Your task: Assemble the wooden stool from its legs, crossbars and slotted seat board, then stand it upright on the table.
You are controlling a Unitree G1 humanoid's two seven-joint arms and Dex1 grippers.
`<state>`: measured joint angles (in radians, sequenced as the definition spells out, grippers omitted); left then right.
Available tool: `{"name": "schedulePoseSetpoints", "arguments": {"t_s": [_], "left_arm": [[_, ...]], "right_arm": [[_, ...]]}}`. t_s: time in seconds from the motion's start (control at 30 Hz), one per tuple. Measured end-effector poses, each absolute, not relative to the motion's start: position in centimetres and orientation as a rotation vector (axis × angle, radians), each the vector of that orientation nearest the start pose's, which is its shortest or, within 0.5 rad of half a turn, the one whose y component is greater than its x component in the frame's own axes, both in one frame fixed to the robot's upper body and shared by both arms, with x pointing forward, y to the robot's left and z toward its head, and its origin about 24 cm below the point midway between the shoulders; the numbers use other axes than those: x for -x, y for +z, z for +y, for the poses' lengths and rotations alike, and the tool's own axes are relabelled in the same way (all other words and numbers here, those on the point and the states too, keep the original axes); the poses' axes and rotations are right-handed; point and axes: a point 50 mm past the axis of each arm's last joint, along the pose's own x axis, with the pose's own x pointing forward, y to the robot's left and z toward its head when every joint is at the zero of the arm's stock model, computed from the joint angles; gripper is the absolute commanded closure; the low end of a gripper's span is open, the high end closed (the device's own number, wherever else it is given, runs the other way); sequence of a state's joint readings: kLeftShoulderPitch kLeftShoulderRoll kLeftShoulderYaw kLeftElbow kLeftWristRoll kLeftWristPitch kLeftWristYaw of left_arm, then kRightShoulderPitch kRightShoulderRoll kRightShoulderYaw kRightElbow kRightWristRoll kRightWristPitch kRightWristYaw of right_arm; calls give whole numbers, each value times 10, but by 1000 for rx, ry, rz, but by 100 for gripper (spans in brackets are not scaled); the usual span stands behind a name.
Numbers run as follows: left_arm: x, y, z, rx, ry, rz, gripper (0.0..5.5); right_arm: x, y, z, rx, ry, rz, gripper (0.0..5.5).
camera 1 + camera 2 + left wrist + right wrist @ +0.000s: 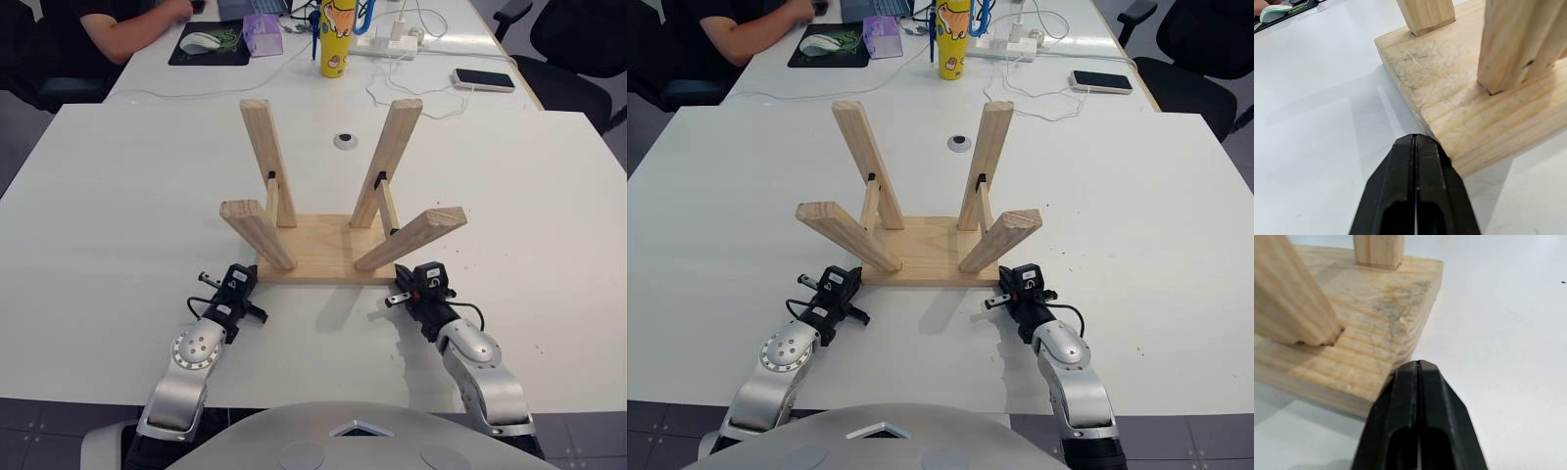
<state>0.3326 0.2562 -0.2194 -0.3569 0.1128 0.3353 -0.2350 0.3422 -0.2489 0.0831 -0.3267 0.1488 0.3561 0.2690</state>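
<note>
The wooden stool [323, 225] lies upside down near the middle of a white surface [118, 215]. Its seat board [323, 253] rests flat on the surface, and four legs stick up from it, splaying outward. The two far legs [267, 157] [389, 157] rise tall and lean away from each other. The two near legs [257, 233] [411, 238] slant out over the board's near corners. A thinner wooden strip [272, 201] runs between the far leg and the near leg on each side; how it is joined cannot be made out.

The left claw [238, 277] lies low on the surface just beside the board's near left corner. In the left wrist view its two black fingers [1400, 161] are pressed together with nothing between them, the tip right at the corner edge. The right claw [423, 279] mirrors it at the near right corner, its fingers [1437, 391] likewise closed on nothing, with the tip against or just short of the wood.

Well behind the stool sits a small round grey fitting [345, 140]. On a second surface farther back are a yellow cup [337, 37], a phone [483, 79], a white power strip [392, 41] and a computer mouse [201, 42] on a black mat.
</note>
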Motion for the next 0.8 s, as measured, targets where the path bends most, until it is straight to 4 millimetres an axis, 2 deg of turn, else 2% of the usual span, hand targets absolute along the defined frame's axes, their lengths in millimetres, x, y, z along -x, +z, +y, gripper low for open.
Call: {"name": "schedulePoseSetpoints", "arguments": {"t_s": [0.3, 0.5, 0.67, 0.8], "left_arm": [[-182, 25, 144, -295, -385, 350, 550], [-189, 43, 138, -274, -394, 283, 550], [-195, 60, 134, -270, -402, 210, 550], [-196, 63, 133, -270, -400, 210, 550]], "right_arm": [[-180, 19, -169, 4, 317, 428, 548], [-181, 24, -173, -8, 298, 463, 548], [-185, 37, -176, 3, 284, 458, 548], [-189, 47, -177, 6, 279, 447, 548]]}}
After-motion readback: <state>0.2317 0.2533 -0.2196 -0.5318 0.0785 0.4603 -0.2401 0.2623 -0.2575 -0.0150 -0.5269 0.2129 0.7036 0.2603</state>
